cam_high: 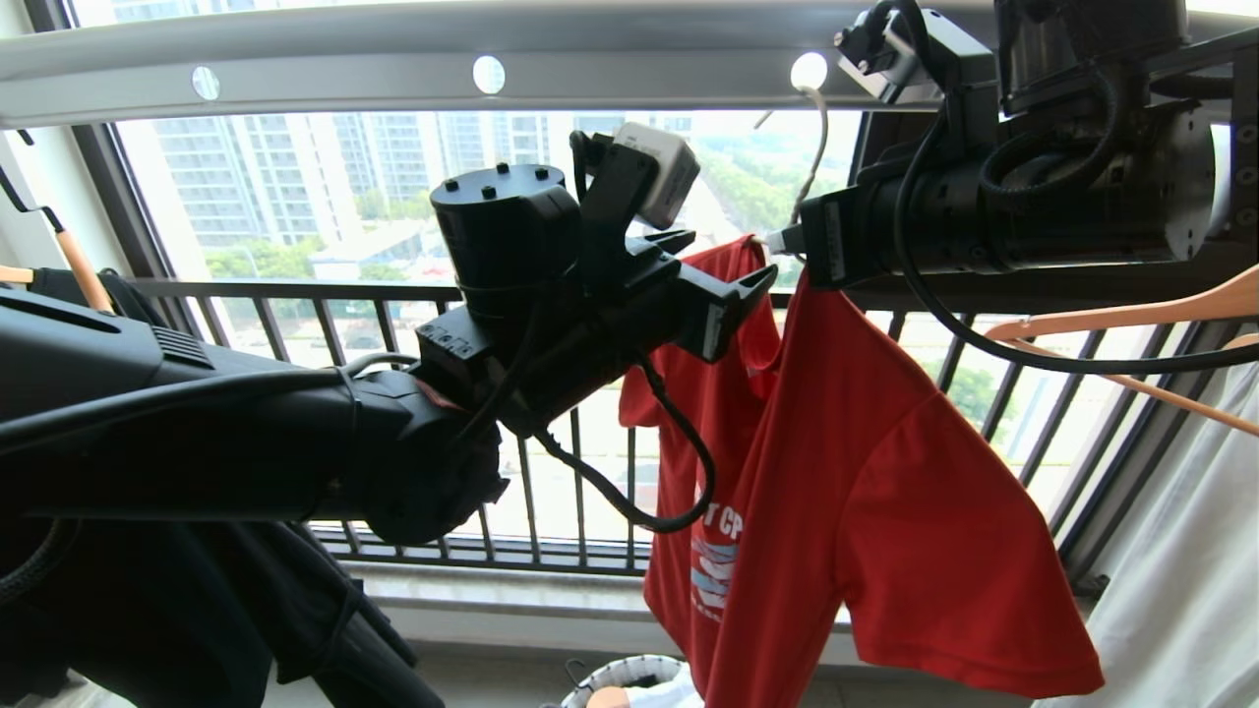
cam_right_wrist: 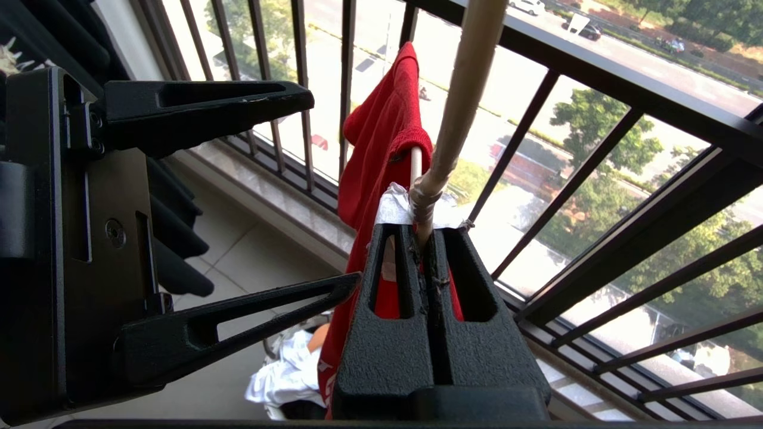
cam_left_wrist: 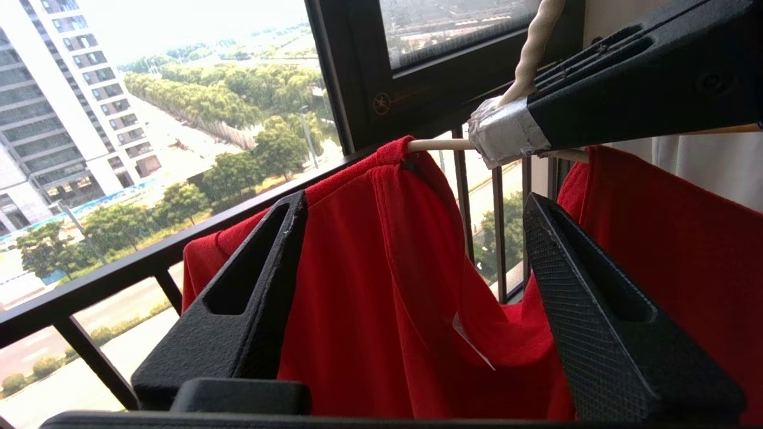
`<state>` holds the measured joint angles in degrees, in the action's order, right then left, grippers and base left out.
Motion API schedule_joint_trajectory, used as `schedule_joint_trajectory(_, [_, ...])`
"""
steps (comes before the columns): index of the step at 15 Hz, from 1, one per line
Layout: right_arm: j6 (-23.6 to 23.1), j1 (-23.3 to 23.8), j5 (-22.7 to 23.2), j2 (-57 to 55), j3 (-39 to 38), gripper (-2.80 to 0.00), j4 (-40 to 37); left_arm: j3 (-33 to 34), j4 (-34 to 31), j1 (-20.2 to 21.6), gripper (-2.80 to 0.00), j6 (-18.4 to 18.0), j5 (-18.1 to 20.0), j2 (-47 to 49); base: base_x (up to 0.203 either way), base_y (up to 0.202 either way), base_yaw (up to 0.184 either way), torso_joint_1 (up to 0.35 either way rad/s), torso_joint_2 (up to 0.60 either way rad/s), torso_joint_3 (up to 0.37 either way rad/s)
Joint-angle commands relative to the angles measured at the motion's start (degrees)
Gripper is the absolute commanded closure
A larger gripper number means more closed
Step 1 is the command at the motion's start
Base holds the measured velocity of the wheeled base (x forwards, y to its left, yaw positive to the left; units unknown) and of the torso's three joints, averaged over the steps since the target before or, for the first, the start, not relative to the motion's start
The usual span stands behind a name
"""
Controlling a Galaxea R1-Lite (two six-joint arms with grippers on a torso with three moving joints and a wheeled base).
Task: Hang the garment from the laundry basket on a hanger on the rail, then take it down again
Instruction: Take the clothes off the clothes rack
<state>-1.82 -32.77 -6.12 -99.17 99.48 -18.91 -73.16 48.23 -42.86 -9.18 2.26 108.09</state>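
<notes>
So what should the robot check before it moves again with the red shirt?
1. Right gripper shut on the hanger at its taped neck: ok.
2. Left gripper open, shirt not pinched: ok.
3. Shirt's shoulder over the hanger arm: ok on the side in the left wrist view; other side cannot tell.
4. Hook caught in a hole of the rail: cannot tell.
5. Laundry basket below the shirt: ok.

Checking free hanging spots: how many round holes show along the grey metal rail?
3. Along the long grey metal rail in the head view: one round hole at the left, one in the middle, one at the right beside the right arm, which may hide more.
</notes>
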Motion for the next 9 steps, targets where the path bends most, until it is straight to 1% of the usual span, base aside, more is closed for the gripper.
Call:
schedule_joint_trajectory(1, [0.0, 0.0, 0.0, 0.0, 0.0, 0.00, 0.0, 4.7, 0.2, 0.0, -2.80, 0.1, -0.2, -3.5, 0.000, 0.000, 0.000, 0.000, 0.00, 0.000])
schedule_joint_trajectory(2, [0.0, 0.0, 0.0, 0.0, 0.0, 0.00, 0.0, 6.6, 0.2, 0.0, -2.80, 0.3, -0.4, -4.8, 0.000, 0.000, 0.000, 0.000, 0.00, 0.000])
schedule_joint_trajectory(3, [0.0, 0.0, 0.0, 0.0, 0.0, 0.00, 0.0, 7.4, 0.3, 0.0, -2.80, 1.1, -2.4, -5.4, 0.000, 0.000, 0.000, 0.000, 0.00, 0.000])
schedule_joint_trajectory(4, [0.0, 0.0, 0.0, 0.0, 0.0, 0.00, 0.0, 8.0, 0.5, -0.1, 0.00, 2.6, -4.8, -5.7, 0.000, 0.000, 0.000, 0.000, 0.00, 0.000])
schedule_joint_trajectory(6, [0.0, 0.0, 0.0, 0.0, 0.0, 0.00, 0.0, 9.3, 0.3, -0.1, 0.00, 6.4, -5.0, -7.2, 0.000, 0.000, 0.000, 0.000, 0.00, 0.000])
schedule_joint_trajectory(7, [0.0, 0.0, 0.0, 0.0, 0.0, 0.00, 0.0, 9.9, -0.1, -0.1, 0.00, 8.1, -4.4, -7.7, 0.000, 0.000, 0.000, 0.000, 0.00, 0.000])
schedule_joint_trajectory(8, [0.0, 0.0, 0.0, 0.0, 0.0, 0.00, 0.0, 10.9, -0.4, -0.1, 0.00, 9.5, -1.9, -8.3, 0.000, 0.000, 0.000, 0.000, 0.00, 0.000])
schedule_joint_trajectory(9, [0.0, 0.0, 0.0, 0.0, 0.0, 0.00, 0.0, 11.8, -1.6, -0.1, 0.00, 11.5, 1.8, -9.1, 0.000, 0.000, 0.000, 0.000, 0.00, 0.000])
